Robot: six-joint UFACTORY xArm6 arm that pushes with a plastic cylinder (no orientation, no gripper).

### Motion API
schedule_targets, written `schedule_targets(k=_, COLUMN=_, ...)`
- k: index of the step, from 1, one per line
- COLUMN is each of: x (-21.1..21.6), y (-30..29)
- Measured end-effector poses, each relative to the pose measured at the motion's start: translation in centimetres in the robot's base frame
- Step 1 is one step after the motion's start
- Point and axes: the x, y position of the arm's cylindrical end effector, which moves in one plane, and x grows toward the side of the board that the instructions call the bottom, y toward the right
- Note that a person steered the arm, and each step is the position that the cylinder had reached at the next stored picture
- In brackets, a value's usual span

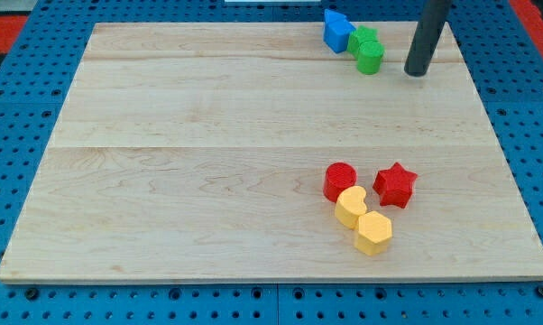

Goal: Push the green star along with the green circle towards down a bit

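Note:
The green star [362, 38] and the green circle [371, 58] sit touching near the view's top right of the wooden board [208, 135], the circle just below the star. A blue block [336, 29] touches the star's left side. My tip [417, 71] rests on the board to the right of the green circle, with a small gap between them.
A red circle [340, 181], a red star [396, 184], a yellow heart [351, 206] and a yellow hexagon [373, 233] cluster at the view's lower right. The board's top edge lies just above the green blocks. A blue pegboard [19, 135] surrounds the board.

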Motion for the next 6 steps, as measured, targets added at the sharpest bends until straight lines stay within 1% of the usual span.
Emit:
schedule_targets(k=1, x=-4.1, y=0.0)
schedule_targets(k=3, x=-9.5, y=-4.4)
schedule_targets(k=4, x=-9.2, y=-7.1)
schedule_targets(k=6, x=-4.8, y=-8.0)
